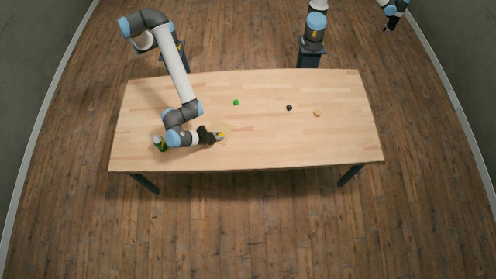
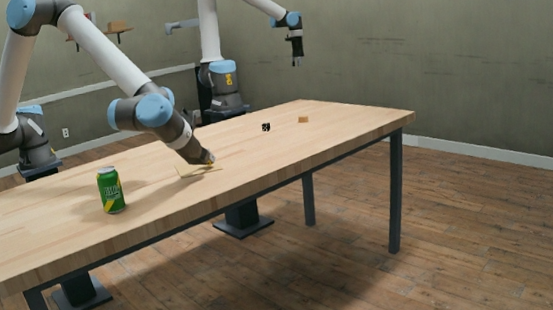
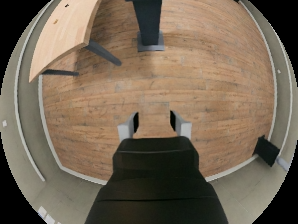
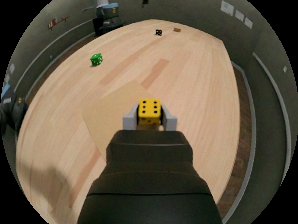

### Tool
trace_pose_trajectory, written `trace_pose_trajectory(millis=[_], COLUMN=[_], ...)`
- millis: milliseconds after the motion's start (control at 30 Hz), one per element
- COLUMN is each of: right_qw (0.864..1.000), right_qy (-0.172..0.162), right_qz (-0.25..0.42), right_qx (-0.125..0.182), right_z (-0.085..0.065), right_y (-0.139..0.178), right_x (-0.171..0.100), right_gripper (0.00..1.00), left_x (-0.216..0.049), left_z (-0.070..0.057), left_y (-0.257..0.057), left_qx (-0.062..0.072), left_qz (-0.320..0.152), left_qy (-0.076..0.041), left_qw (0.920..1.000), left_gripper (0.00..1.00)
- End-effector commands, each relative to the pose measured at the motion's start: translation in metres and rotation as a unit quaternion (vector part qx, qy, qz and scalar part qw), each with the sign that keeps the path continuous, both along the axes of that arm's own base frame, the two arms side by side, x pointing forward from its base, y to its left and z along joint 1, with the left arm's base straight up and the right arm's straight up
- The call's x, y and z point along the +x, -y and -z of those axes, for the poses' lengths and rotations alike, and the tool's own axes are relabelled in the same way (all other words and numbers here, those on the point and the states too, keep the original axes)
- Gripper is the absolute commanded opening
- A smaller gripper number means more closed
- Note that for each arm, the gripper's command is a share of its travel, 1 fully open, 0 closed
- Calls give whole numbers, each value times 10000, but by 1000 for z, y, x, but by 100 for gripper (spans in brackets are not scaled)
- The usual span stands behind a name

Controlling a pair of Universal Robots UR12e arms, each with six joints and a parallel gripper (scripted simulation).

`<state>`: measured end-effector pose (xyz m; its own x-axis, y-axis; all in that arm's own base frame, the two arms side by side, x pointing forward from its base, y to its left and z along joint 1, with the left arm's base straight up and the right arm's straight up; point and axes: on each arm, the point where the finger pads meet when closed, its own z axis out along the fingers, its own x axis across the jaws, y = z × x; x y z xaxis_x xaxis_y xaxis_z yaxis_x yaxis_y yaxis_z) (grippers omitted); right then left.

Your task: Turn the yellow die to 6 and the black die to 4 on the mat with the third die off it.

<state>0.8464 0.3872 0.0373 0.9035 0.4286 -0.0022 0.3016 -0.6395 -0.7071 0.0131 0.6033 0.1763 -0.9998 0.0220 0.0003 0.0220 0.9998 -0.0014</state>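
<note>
My right gripper (image 1: 219, 136) (image 4: 149, 110) is shut on the yellow die (image 2: 210, 164) (image 4: 149, 107), low over the tan mat (image 1: 226, 127) (image 2: 185, 172) (image 4: 102, 112). The arm is tilted far over. A six-pip face shows toward the right wrist camera; whether the die touches the mat is unclear. The black die (image 1: 289, 108) (image 2: 266, 127) (image 4: 158, 32) lies off the mat; its top is too small to read. The green die (image 1: 236, 102) (image 4: 96, 59) lies off the mat. My left gripper (image 1: 387, 29) (image 2: 297, 62) (image 3: 154, 117) is open and empty, beyond the table.
A green can (image 1: 160, 143) (image 2: 110, 191) stands on the table (image 1: 271, 147) (image 2: 53, 240) near the right arm's wrist. A small wooden disc (image 1: 317, 112) (image 2: 303, 120) (image 4: 177, 29) lies beyond the black die. The right arm reaches over the table's left part in the top view.
</note>
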Motion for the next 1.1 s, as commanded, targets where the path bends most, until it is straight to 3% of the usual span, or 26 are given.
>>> trace_pose_trajectory(millis=[0,1067], right_qw=[10000,10000], right_qy=[10,10], right_qz=[0,0], right_qx=[5,5], right_z=[1,4], right_y=[0,0], right_x=[1,1], right_gripper=[57,57], left_x=[0,0], left_z=[-1,-1], left_y=[-1,-1], left_qx=[8,8], left_qz=[0,0], left_qy=[2,2], left_qw=[10000,10000], left_gripper=[100,100])
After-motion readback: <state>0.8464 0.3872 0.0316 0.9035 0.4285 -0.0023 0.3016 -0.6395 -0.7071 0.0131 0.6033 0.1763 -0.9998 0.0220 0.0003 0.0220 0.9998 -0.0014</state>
